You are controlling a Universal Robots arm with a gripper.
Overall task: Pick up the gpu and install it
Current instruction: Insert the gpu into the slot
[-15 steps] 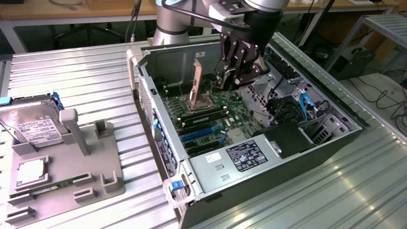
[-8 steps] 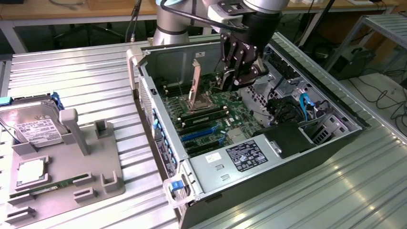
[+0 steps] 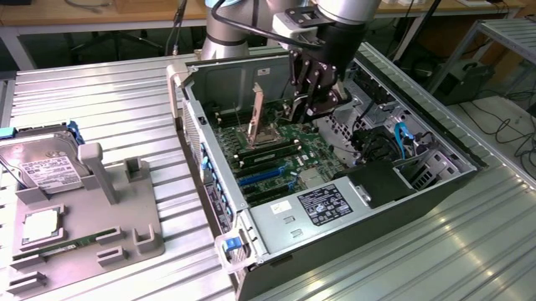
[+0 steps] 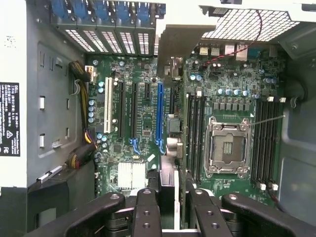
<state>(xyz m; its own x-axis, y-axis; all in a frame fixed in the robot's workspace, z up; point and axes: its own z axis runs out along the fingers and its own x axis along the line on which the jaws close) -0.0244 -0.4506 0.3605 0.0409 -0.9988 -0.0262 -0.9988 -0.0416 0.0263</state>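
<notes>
The black gripper (image 3: 317,103) clamps the thin green card with silver end bracket, the gpu (image 3: 258,106), edge-down above the green motherboard (image 3: 280,157), its long axis parallel to the blue slot (image 4: 159,116).

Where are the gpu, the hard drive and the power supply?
gpu (image 3: 258,108): exterior view, on its silver end bracket.
hard drive (image 3: 46,164): exterior view, on its white label.
power supply (image 3: 322,205): exterior view, on its black label.

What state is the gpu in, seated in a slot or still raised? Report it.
Raised, on edge: the claw grips the gpu above the motherboard; the blue slot stands bare.
</notes>
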